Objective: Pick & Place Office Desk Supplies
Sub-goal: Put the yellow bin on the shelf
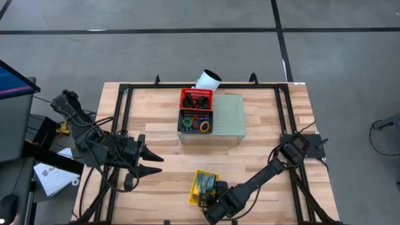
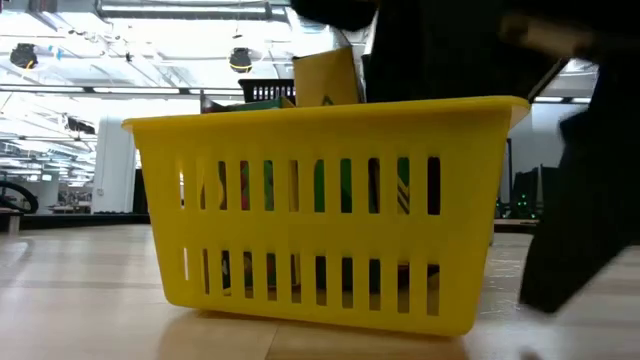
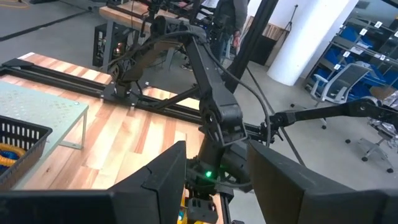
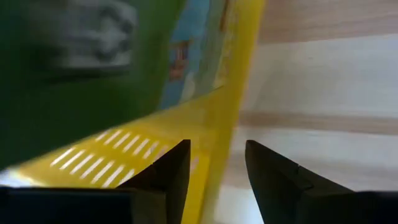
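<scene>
A yellow slotted basket stands on the table near its front edge. It holds mostly green and blue boxes, and one yellow box sticks up over the rim. My right gripper points steeply down at the basket's near right side. It is open, with one finger inside the wall and one outside. My left gripper hangs open above the table's left part, with nothing between its fingers. My right gripper stands astride the yellow basket's wall near its rim, coming from above. One finger is on the inner side and the other on the outer side. I cannot tell whether either finger touches the wall.
At the table's far middle a pale green perforated block carries a red basket with black clips and a black basket with coloured loops. A white tube lies behind them. A black frame runs along the table's sides.
</scene>
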Robot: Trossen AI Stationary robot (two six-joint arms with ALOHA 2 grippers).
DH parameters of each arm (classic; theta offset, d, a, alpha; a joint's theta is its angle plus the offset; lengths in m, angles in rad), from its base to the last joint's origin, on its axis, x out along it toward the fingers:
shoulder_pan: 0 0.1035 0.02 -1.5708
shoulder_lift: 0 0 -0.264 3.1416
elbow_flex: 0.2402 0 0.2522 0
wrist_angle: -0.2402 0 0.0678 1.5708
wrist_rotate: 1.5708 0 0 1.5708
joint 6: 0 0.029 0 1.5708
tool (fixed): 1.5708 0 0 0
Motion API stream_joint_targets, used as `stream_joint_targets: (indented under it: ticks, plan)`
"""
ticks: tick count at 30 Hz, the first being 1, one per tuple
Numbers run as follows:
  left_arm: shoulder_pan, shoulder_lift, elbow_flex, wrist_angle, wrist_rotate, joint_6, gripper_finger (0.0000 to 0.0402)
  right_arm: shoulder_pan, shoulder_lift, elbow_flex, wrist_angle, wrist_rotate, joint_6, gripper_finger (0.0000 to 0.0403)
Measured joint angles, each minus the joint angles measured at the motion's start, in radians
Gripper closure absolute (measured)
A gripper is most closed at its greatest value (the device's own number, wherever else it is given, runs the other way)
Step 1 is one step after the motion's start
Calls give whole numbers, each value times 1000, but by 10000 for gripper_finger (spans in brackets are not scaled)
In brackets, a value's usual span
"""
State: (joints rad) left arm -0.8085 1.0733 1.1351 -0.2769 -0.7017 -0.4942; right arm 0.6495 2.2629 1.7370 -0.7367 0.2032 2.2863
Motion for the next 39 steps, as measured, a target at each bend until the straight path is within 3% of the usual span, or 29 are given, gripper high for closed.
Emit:
stream_joint_targets:
  ticks: [5,11,17,23,28,33,39]
  plan:
    - [0,0,0,2,0,-2,238,-4,1,0,-27,5,3,288]
    - [0,0,0,2,-7,-1,238,0,1,-1,-42,40,5,391]
    - [0,0,0,-1,-17,0,238,12,-9,14,-145,83,25,399]
    - [0,0,0,-9,-33,0,238,18,-40,161,-435,109,20,401]
    - [2,0,0,-13,-38,0,238,25,-63,266,-553,124,4,402]
    - [3,0,0,-14,-54,0,238,57,-144,319,-650,162,7,402]
    - [3,0,0,-14,-58,0,238,106,-274,321,-800,137,9,402]
